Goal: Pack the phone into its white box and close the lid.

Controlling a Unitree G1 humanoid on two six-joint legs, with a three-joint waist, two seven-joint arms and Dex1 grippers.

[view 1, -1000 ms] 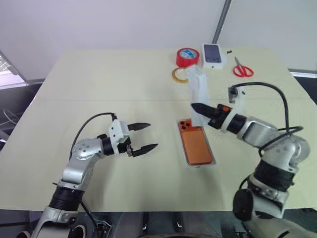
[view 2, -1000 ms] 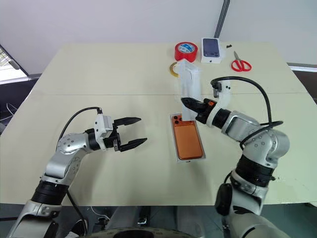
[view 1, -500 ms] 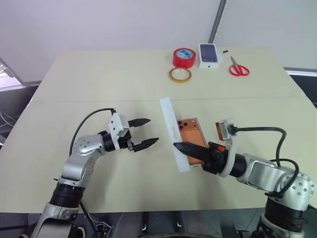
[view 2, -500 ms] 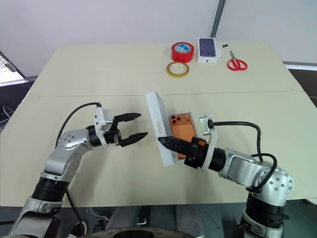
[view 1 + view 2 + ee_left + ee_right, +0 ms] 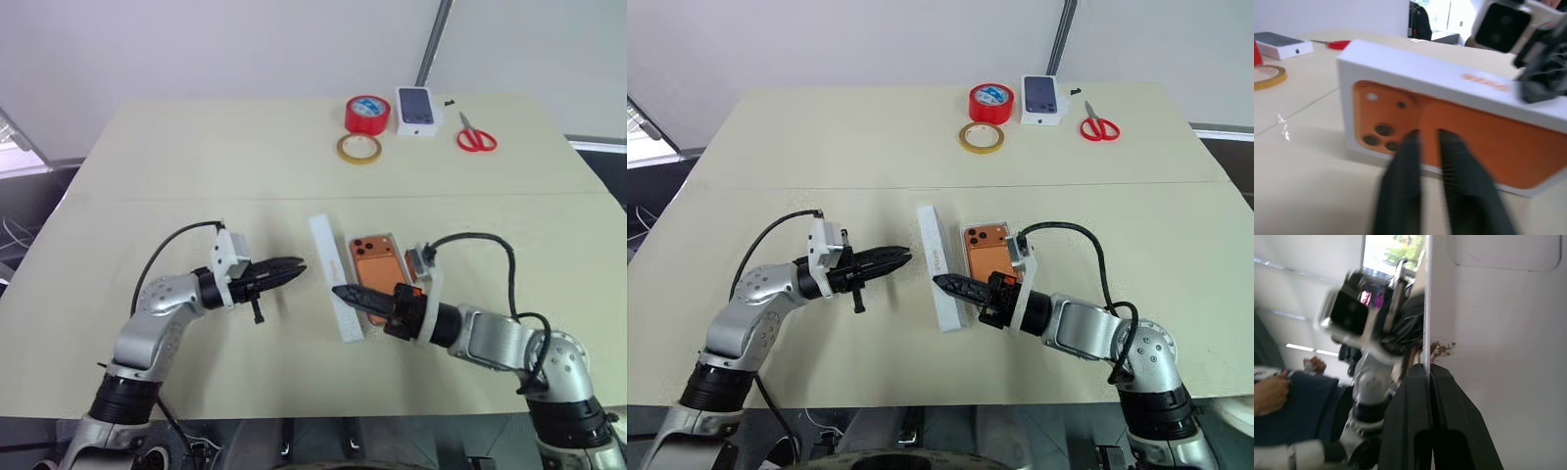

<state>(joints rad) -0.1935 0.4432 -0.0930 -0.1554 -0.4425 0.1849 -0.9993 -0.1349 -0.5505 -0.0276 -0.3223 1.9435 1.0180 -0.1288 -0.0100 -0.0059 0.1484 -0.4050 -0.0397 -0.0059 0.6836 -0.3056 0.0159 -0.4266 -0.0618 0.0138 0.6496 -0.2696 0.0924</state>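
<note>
Holding the lid [image 5: 939, 266] on edge by its wall in our clenched right gripper [image 5: 950, 285], left of the phone [image 5: 988, 252] in the white box [image 5: 972, 275], left gripper [image 5: 898, 258] closed empty, we should square corners before lowering.

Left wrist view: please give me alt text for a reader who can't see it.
The lid stands on its long edge on the table, its orange phone picture facing the camera, with the left gripper shut just in front of it. Yellow tape, red scissors and a small white box lie behind.
</note>
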